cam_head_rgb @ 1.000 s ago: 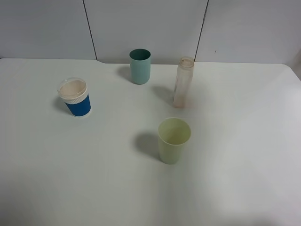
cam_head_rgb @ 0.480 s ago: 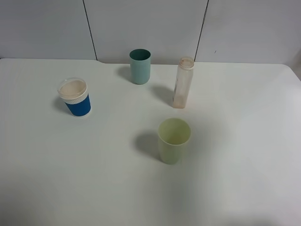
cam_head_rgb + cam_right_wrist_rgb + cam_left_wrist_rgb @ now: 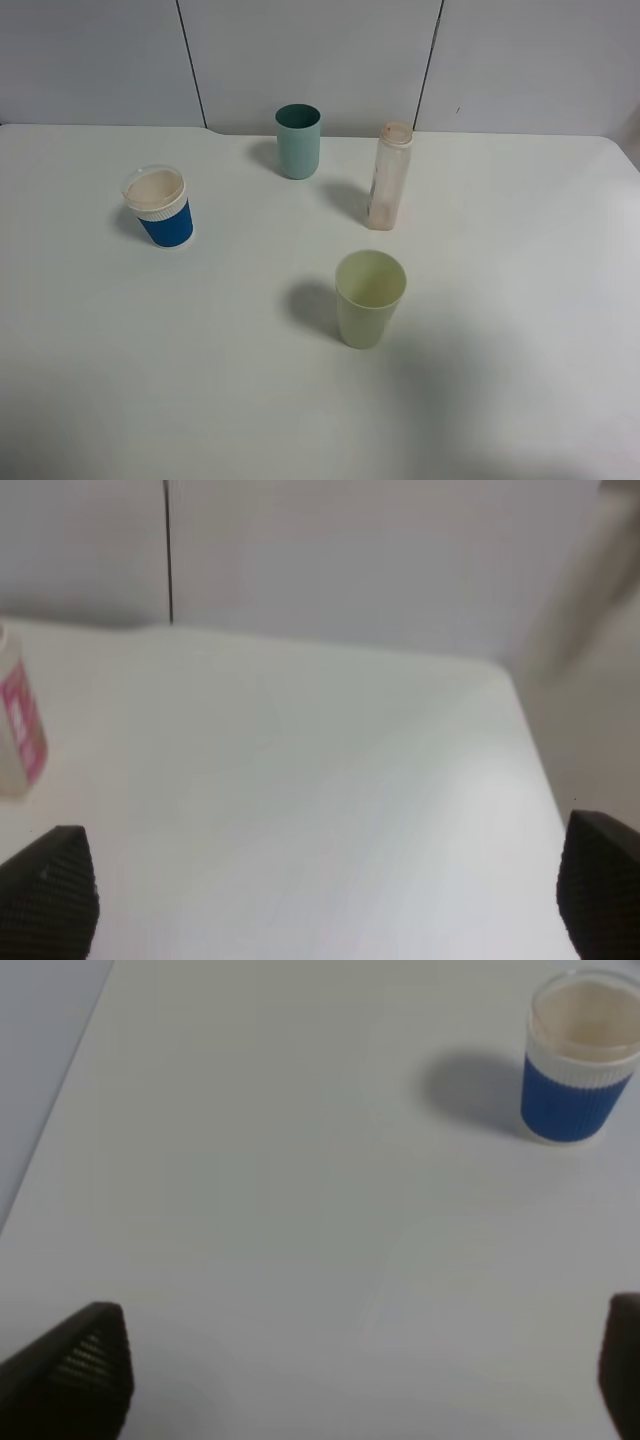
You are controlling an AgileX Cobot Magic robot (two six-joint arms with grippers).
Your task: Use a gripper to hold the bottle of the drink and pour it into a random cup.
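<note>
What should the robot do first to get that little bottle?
Probably move the right pincer toward the bottle. The bottle stands upright and untouched on the table, right of the teal cup. Both pincers are open and empty, and only the right wrist view shows the bottle, so that arm seems best placed.

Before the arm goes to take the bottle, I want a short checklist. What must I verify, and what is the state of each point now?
1. Bottle stands upright on the table: ok.
2. Bottle apart from the teal cup and the pale yellow-green cup: ok.
3. Right gripper open, holding nothing: ok.
4. Left gripper open, away from the blue cup: ok.
5. Bottle mouth uncapped: seems ok, no cap visible.
6. Drink level in the bottle: cannot tell.
</note>
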